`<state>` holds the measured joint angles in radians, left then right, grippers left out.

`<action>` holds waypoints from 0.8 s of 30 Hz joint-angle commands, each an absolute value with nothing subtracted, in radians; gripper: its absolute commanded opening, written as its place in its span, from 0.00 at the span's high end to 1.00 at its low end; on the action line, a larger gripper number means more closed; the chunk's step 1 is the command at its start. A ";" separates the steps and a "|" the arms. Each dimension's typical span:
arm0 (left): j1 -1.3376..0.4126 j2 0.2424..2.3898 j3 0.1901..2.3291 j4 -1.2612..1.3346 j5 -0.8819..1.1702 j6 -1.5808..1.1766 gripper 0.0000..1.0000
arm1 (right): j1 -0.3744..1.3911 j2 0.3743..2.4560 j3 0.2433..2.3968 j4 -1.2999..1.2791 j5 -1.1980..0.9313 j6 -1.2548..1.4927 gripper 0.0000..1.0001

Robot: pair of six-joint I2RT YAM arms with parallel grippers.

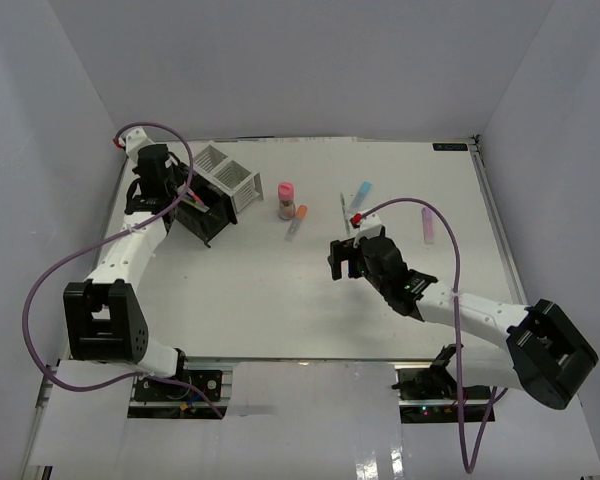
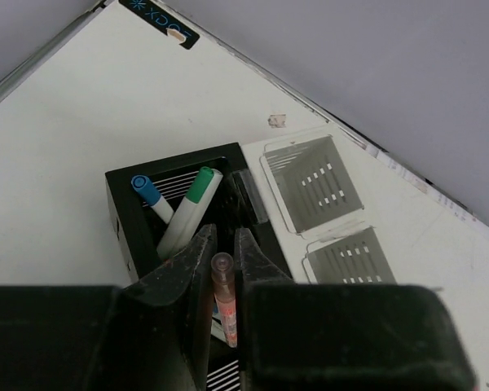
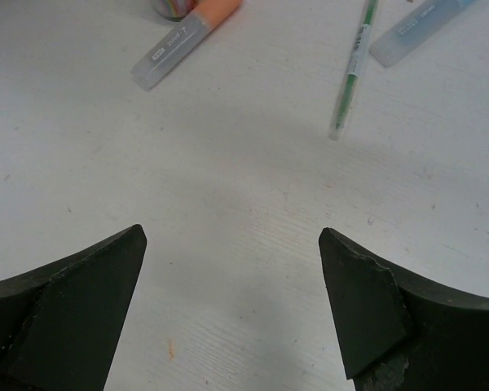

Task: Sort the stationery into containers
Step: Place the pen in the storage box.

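Observation:
My left gripper (image 2: 222, 238) is shut on a red pen (image 2: 224, 301) and holds it over the black mesh box (image 2: 118, 213). That box holds a blue-capped pen (image 2: 147, 194) and a green-capped marker (image 2: 197, 191). In the top view the left gripper (image 1: 187, 196) is over the black box (image 1: 206, 226). My right gripper (image 1: 345, 262) is open and empty above bare table. An orange marker (image 3: 183, 41), a green pen (image 3: 352, 69) and a light-blue marker (image 3: 420, 24) lie beyond it. A pink-capped cylinder (image 1: 286, 200) stands mid-table.
Two white mesh boxes (image 2: 314, 183) (image 2: 350, 257) stand beside the black one; no stationery shows in them. A lilac marker (image 1: 428, 225) lies to the right. White walls close in the table on three sides. Purple cables loop over both arms.

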<state>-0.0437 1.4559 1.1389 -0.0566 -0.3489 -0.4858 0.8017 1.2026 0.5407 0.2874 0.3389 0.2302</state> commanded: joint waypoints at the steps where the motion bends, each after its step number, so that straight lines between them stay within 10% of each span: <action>1: -0.038 1.454 1.123 -0.011 -0.357 -0.480 0.76 | 0.775 1.232 0.583 0.313 0.371 0.219 0.07; 10: -0.038 1.392 1.169 -0.191 -0.279 -0.466 0.02 | 0.658 1.449 0.758 0.245 0.368 0.229 0.00; 24: -0.038 1.082 0.974 -0.334 0.064 -0.434 0.02 | 0.586 1.827 1.029 0.178 0.310 0.206 0.27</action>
<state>-0.0410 1.1366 1.0199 -0.3065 -0.0360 -0.4454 0.5907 1.7882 0.9714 0.1848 0.3199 0.2230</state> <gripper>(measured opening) 0.979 0.735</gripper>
